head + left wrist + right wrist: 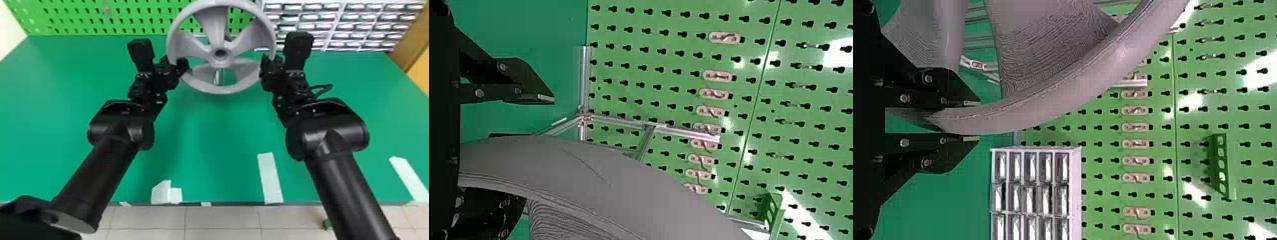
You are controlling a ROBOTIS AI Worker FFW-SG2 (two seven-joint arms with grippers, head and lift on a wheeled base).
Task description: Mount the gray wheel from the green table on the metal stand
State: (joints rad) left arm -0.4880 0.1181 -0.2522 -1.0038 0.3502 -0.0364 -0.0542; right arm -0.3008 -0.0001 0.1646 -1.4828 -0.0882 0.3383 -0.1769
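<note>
The gray wheel hangs over the back of the green table, its hub opening facing the head camera. My left gripper is at its left rim, my right gripper at its right rim. In the left wrist view, my left gripper is partly shut: a gap separates one finger from the wheel, whose rim hides part of the other. My right gripper is shut on the wheel's rim. Part of the metal stand shows through the wheel; its bars stand beyond the left gripper.
A green pegboard rises behind the table. At the back right stands a rack of small drawers, close beyond the right gripper. White tape pieces lie near the front edge.
</note>
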